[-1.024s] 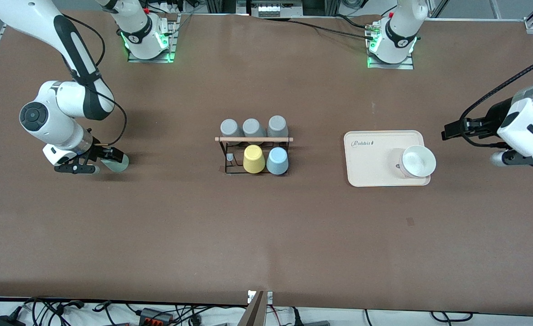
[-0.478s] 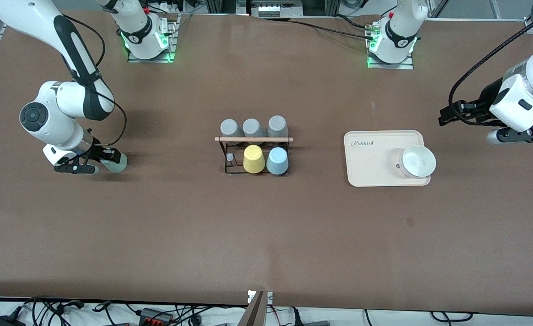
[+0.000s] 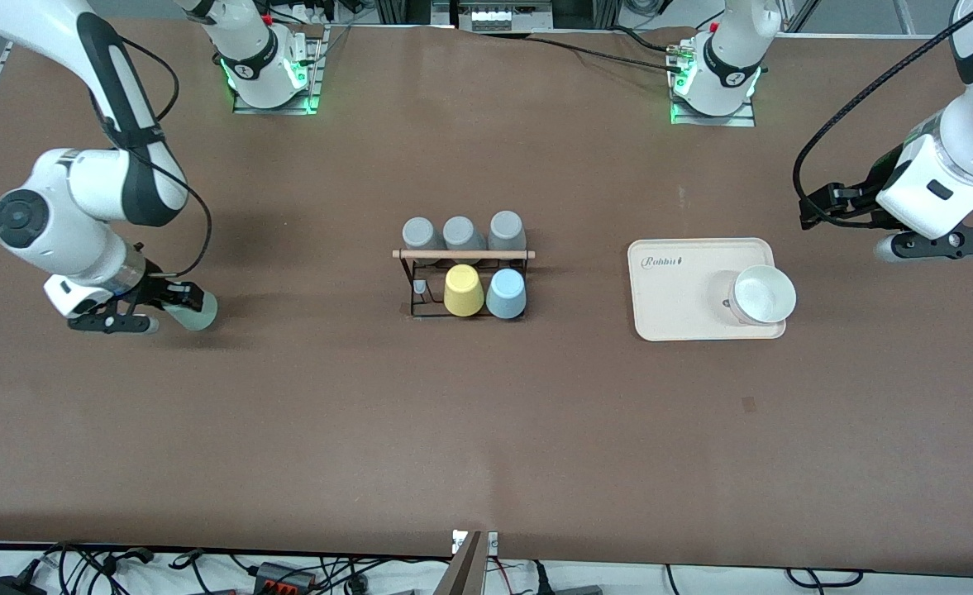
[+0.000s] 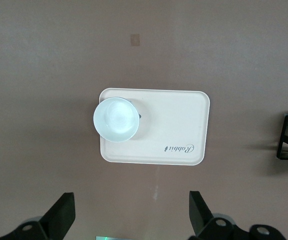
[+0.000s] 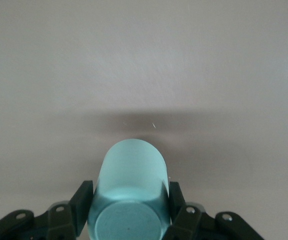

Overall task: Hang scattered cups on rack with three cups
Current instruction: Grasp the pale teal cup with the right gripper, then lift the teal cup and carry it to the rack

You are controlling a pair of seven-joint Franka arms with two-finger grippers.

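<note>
Though gripped, pale sage green cup intact

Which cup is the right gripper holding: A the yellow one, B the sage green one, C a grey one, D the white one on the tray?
B: the right gripper is shut on the sage green cup, with a finger pressed on each side.

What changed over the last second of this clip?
The right gripper shut on the sage green cup and carried it toward the right arm's end of the table. The open left gripper stayed high above the tray. The rack, its cups and the white bowl stayed put.
</note>
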